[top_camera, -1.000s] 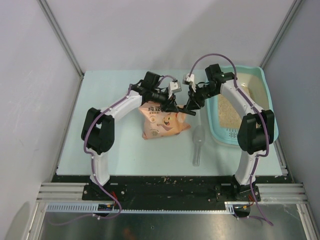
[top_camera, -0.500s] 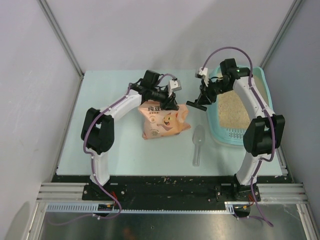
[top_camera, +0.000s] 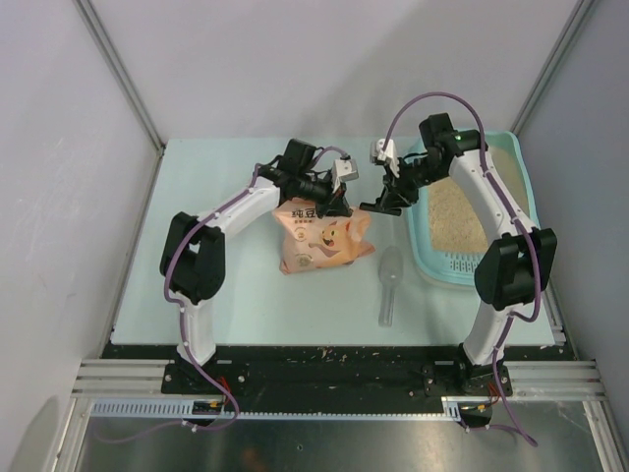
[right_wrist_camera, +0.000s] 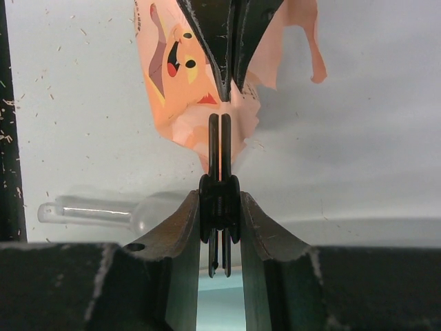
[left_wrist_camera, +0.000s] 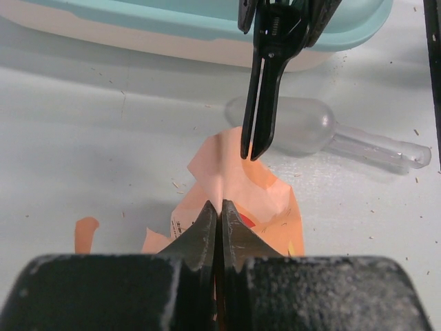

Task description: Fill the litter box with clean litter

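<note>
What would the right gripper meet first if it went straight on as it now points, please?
Likely the pink bag: the black clip it holds aims at the edge pinched by the left gripper.

Pale grey walls (top_camera: 324,69), light table (top_camera: 256,305), aluminium rails (top_camera: 128,377) in front

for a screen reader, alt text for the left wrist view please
The left gripper, shut, pinches the edge of a peach-pink bag, while a black clip points down at the bag's raised corner. Behind lie a clear plastic scoop and the teal litter box.
</note>
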### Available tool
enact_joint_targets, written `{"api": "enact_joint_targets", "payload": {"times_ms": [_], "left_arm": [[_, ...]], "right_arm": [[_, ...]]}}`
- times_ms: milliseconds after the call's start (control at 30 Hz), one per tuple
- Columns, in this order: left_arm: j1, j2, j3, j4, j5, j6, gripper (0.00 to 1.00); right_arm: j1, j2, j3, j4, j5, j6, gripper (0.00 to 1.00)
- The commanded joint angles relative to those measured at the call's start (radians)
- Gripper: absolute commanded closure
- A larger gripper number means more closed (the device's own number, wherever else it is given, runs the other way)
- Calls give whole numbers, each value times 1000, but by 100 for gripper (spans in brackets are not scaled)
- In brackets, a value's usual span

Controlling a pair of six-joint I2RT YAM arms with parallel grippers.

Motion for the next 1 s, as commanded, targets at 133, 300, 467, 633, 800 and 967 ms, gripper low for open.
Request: {"api": "enact_joint_targets", "payload": {"times_ms": [133,300,467,633,800,967], "left_arm": [[-13,-48,15,21,9,19,78],[-13,-42,41,23,39,31,59],[-13,-33,43,23,88,38,53],[-11,-30,33,23,111,8,52],[-11,-13,38,23,147,-16,53],[-11,8,58,23,171,-50,62]], "right_arm": [[-12,-20,28,-3,-1,-15,100],[-15,-19,-16,33,-52,99,100],[3,-20,-72,129,-73,191,100],[6,-4,-92,184,-78,272,100],[19,16,-92,238,-79,304,100],[39,32,-101,241,-62,304,100]]}}
